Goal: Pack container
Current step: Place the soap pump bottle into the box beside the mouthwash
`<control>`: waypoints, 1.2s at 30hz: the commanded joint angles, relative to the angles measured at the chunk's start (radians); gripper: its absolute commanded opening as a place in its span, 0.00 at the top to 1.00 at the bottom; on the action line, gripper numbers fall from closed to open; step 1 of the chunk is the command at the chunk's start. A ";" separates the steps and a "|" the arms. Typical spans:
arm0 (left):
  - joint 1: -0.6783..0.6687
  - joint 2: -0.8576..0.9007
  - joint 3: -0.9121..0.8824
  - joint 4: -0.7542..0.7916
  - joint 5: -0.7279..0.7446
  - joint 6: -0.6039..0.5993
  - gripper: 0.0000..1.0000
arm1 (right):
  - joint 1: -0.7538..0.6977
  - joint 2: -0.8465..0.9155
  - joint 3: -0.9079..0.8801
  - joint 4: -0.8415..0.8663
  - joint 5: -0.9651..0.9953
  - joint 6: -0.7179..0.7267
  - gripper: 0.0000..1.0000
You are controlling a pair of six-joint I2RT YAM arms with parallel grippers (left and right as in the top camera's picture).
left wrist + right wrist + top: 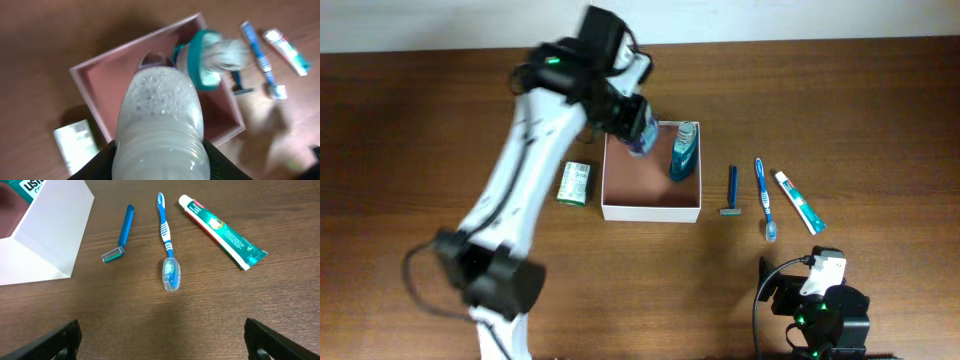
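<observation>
The container [650, 209] is a square shallow box with white walls and a reddish-brown inside, at the table's middle; it also shows in the left wrist view [100, 80] and in the right wrist view [55, 230]. A teal mouthwash bottle [684, 152] stands in its far right corner. My left gripper [638, 128] is shut on a bottle with a clear top and a dark purplish lower part and holds it over the container's far edge. My right gripper [162, 342] is open and empty near the front edge, right of the container.
A blue razor [731, 190], a blue toothbrush [764, 197] and a toothpaste tube [800, 202] lie in a row right of the container. A small green-and-white packet [575, 184] lies left of it.
</observation>
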 commanded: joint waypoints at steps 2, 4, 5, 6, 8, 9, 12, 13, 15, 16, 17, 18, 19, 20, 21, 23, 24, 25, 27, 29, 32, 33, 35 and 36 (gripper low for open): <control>-0.036 0.106 0.002 0.048 -0.011 -0.036 0.87 | -0.006 -0.008 -0.006 -0.001 0.009 0.008 0.01; -0.047 0.153 0.002 0.082 -0.018 -0.040 0.87 | -0.006 -0.008 -0.006 -0.001 0.009 0.008 0.01; -0.051 0.166 0.002 0.090 -0.026 -0.043 0.87 | -0.006 -0.008 -0.007 -0.001 0.009 0.008 0.01; -0.053 0.175 0.002 0.098 -0.032 -0.043 0.87 | -0.006 -0.008 -0.007 -0.001 0.009 0.008 0.01; -0.059 0.188 0.002 0.113 -0.045 -0.042 0.81 | -0.006 -0.008 -0.006 -0.001 0.009 0.008 0.01; -0.062 0.191 0.002 0.123 -0.051 -0.042 0.68 | -0.006 -0.008 -0.006 -0.001 0.009 0.008 0.01; -0.071 0.200 0.002 0.149 -0.056 -0.037 0.49 | -0.006 -0.008 -0.007 -0.001 0.009 0.008 0.01; -0.074 0.200 0.002 0.152 -0.067 -0.038 0.47 | -0.006 -0.008 -0.006 -0.001 0.009 0.008 0.01; -0.084 0.200 0.002 0.151 -0.094 -0.037 0.42 | -0.006 -0.008 -0.007 -0.001 0.009 0.008 0.01; -0.088 0.199 0.010 0.142 -0.097 -0.027 0.22 | -0.006 -0.008 -0.007 -0.001 0.009 0.008 0.01; -0.088 0.199 0.017 0.131 -0.097 -0.027 0.01 | -0.006 -0.008 -0.006 -0.001 0.009 0.008 0.01; -0.088 0.199 0.026 0.116 -0.094 -0.027 0.01 | -0.006 -0.008 -0.007 -0.001 0.009 0.008 0.01; -0.086 0.199 0.045 0.086 -0.093 -0.027 0.01 | -0.006 -0.008 -0.007 -0.001 0.009 0.008 0.01; -0.084 0.199 0.068 0.055 -0.094 -0.027 0.01 | -0.006 -0.008 -0.007 -0.001 0.009 0.008 0.01; -0.080 0.199 0.088 0.031 -0.093 -0.027 0.01 | -0.006 -0.008 -0.007 -0.001 0.009 0.008 0.01; -0.071 0.199 0.147 -0.037 -0.094 -0.027 0.01 | -0.006 -0.008 -0.006 -0.001 0.009 0.008 0.01; -0.062 0.199 0.193 -0.082 -0.094 -0.027 0.01 | -0.006 -0.008 -0.006 -0.001 0.009 0.008 0.01; -0.055 0.199 0.229 -0.116 -0.094 -0.027 0.01 | -0.006 -0.008 -0.007 -0.001 0.009 0.008 0.01; -0.029 0.199 0.334 -0.209 -0.095 -0.027 0.01 | -0.006 -0.008 -0.007 -0.001 0.009 0.008 0.01; -0.003 0.199 0.422 -0.284 -0.109 -0.027 0.01 | -0.006 -0.008 -0.007 -0.001 0.009 0.008 0.01; 0.052 0.177 0.518 -0.359 -0.146 -0.003 0.01 | -0.006 -0.008 -0.007 -0.001 0.009 0.008 0.01; 0.068 0.162 0.516 -0.359 -0.147 0.000 0.01 | -0.006 -0.008 -0.007 -0.001 0.009 0.008 0.01; 0.097 0.146 0.514 -0.358 -0.145 -0.001 0.00 | -0.006 -0.008 -0.007 -0.001 0.009 0.008 0.01; 0.113 0.139 0.506 -0.359 -0.145 -0.001 0.01 | -0.006 -0.008 -0.007 -0.001 0.009 0.008 0.01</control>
